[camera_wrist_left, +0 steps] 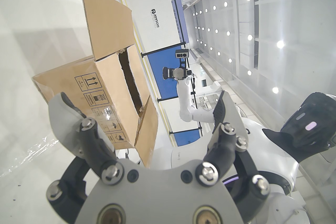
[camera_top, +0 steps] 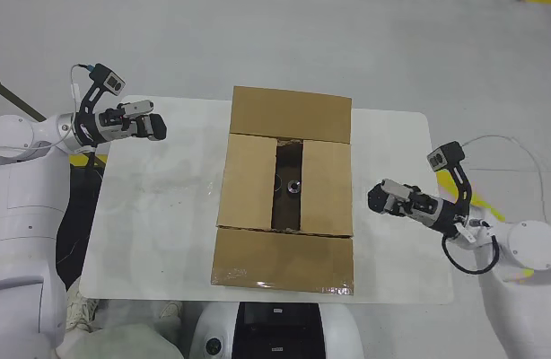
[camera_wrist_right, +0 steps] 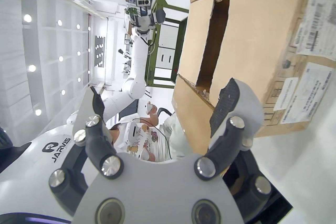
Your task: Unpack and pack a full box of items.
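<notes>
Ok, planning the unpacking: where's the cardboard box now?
In the top view, the cardboard box sits in the middle of the table, between the left gripper and right gripper, touching neither.

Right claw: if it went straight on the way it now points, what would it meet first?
Most likely the cardboard box: the right claw, open and empty, points at its near side. Height is unclear, so it might skim over the top flaps instead.
</notes>
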